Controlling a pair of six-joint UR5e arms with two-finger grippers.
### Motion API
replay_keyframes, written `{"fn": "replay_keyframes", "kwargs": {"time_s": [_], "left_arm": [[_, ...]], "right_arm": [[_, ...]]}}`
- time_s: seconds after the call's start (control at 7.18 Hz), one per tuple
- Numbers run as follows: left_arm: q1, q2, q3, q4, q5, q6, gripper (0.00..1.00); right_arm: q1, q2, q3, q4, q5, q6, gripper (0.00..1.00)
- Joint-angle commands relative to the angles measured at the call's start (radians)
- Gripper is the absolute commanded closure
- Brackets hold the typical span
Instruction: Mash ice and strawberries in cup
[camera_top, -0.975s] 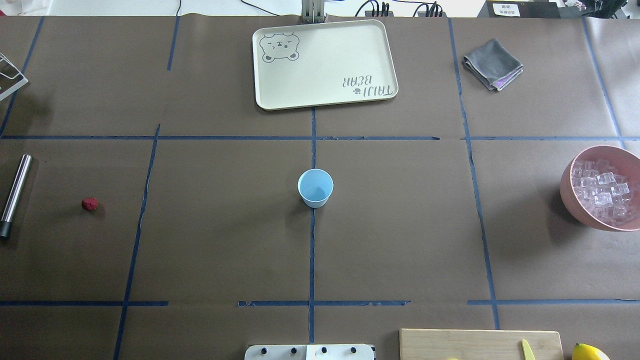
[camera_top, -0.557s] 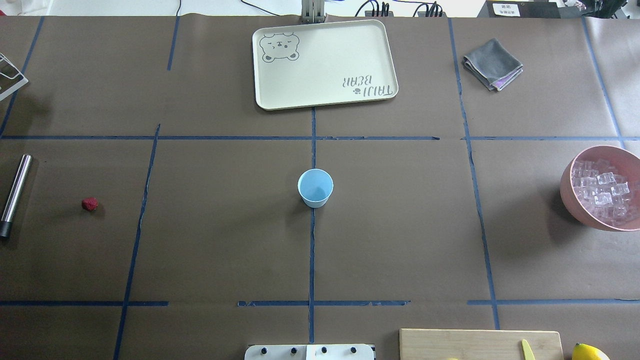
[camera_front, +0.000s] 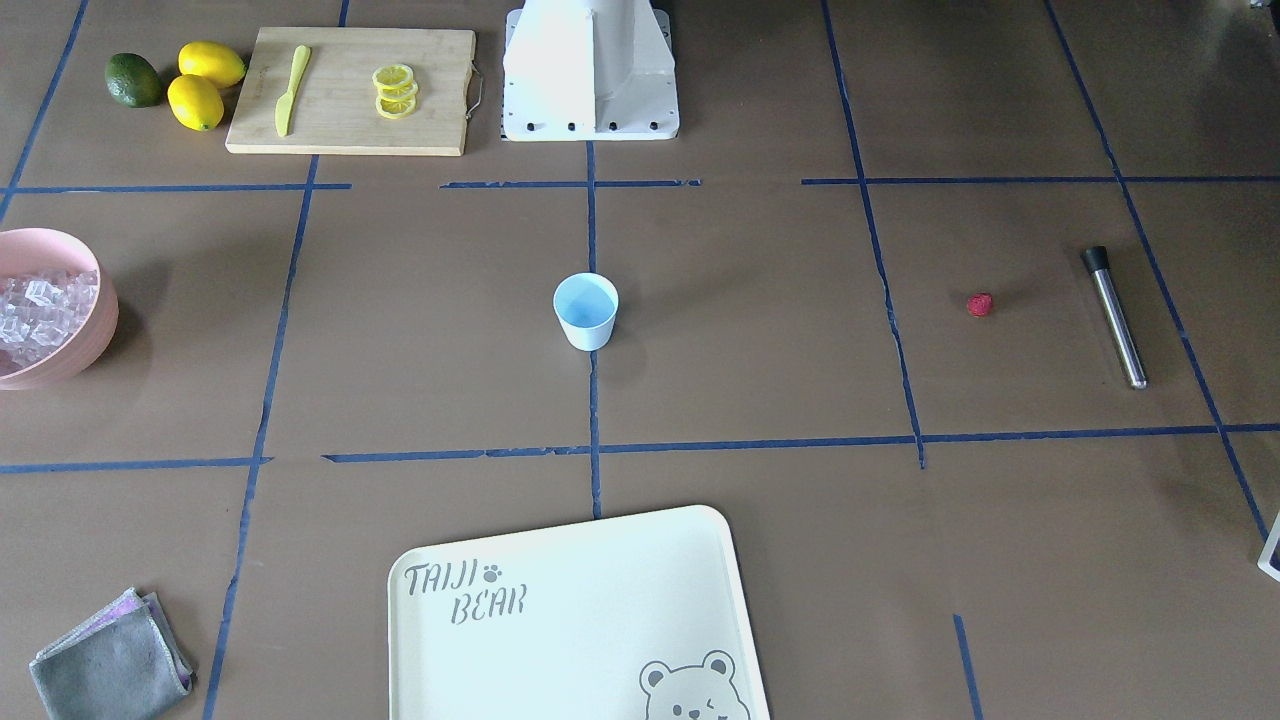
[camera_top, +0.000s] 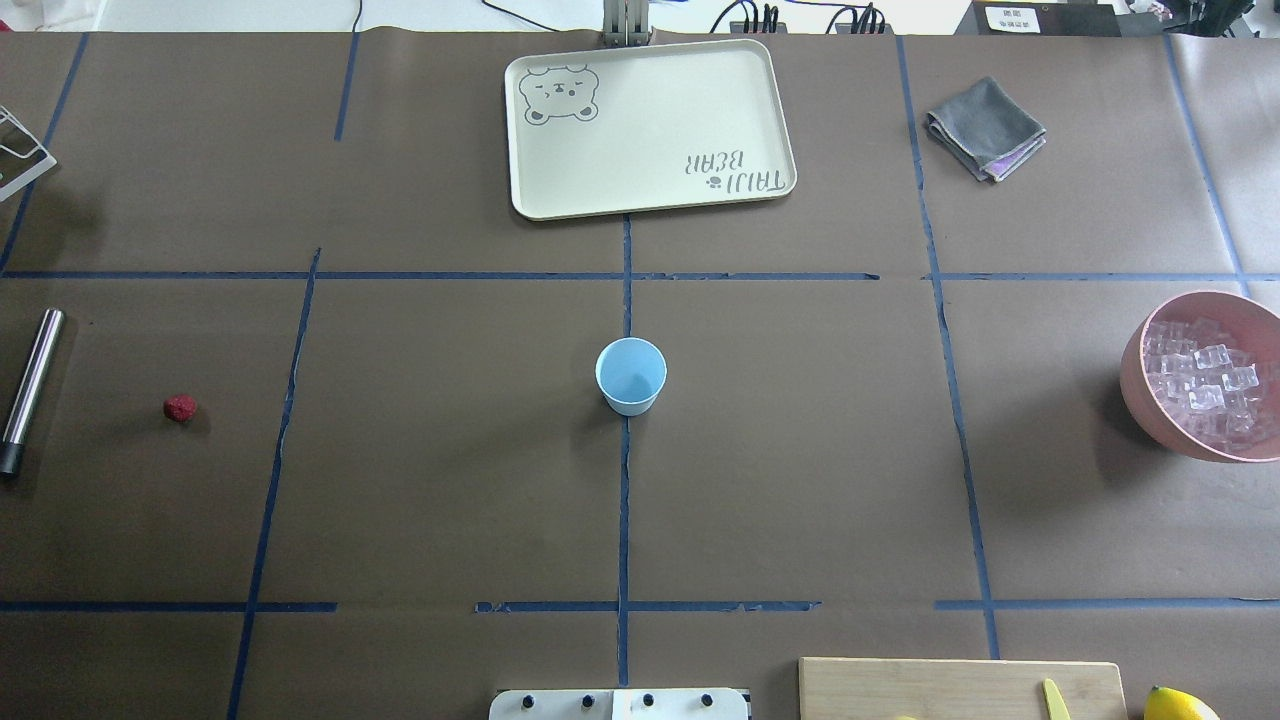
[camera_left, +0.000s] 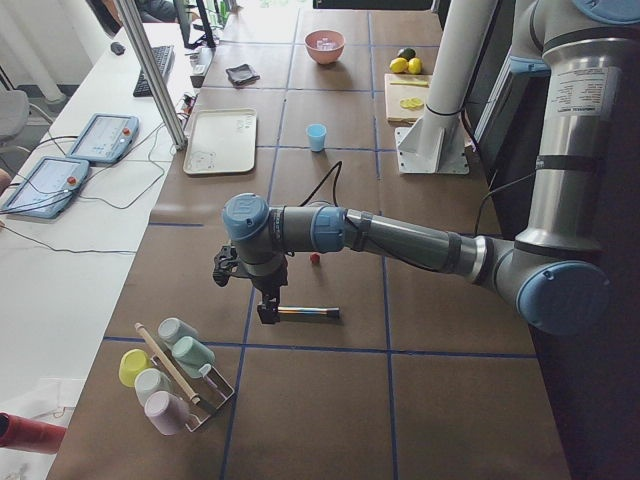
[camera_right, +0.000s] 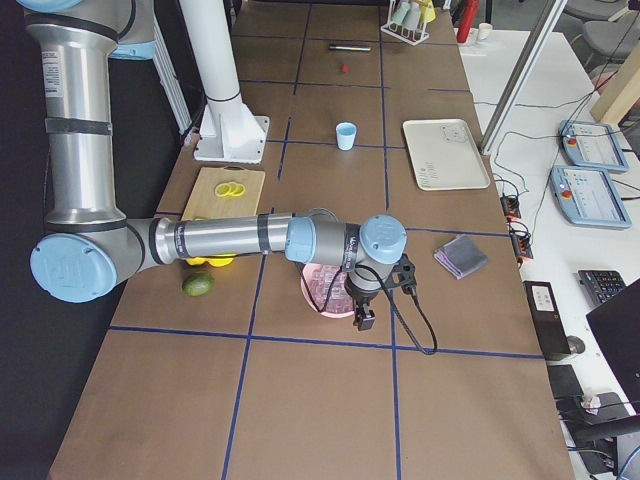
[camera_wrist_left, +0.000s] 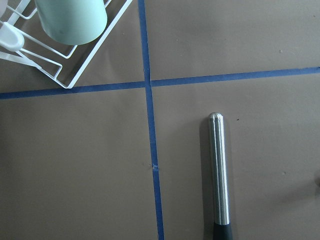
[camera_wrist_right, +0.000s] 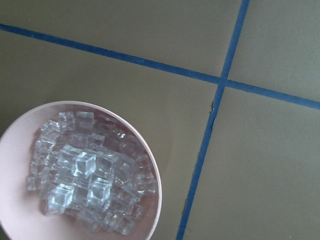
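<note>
Pale blue cup (camera_top: 631, 375) upright and empty at the middle of the table, well apart from everything else. Likely light and thin-walled, so easy to tip or squash. Best steadied low on the side wall with a gentle squeeze.

Red strawberry (camera_top: 180, 407) bare on the table out on the robot's left, near the metal rod (camera_wrist_left: 219, 170). Probably soft and bumpy. Best pinched lightly across the middle.

Ice (camera_wrist_right: 85, 175) heaped in the pink bowl (camera_top: 1135, 365) on the far right. Hard and glassy, likely slippery. Best taken one cube at a time off the top of the heap, flat faces against the pads.

Left gripper (camera_left: 268, 312) hanging over the rod, right gripper (camera_right: 364, 320) over the bowl. Cannot tell from the side views whether spread wide or closed narrow. No fingers showing in either wrist view.
</note>
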Motion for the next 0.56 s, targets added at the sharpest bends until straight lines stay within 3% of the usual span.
{"fn": "replay_keyframes", "kwargs": {"time_s": [0.0, 0.14, 0.42], "left_arm": [[0.000, 0.002, -0.010, -0.006, -0.001, 0.004, 0.00], [0.000, 0.016, -0.021, -0.006, -0.001, 0.007, 0.00], [0.000, 0.039, -0.074, -0.006, -0.001, 0.006, 0.00]], "right_arm": [[-0.069, -0.012, 0.101, -0.001, 0.025, 0.334, 0.01], [-0.123, -0.043, 0.170, 0.002, 0.024, 0.467, 0.01], [-0.205, -0.152, 0.179, 0.306, 0.007, 0.759, 0.02]]}}
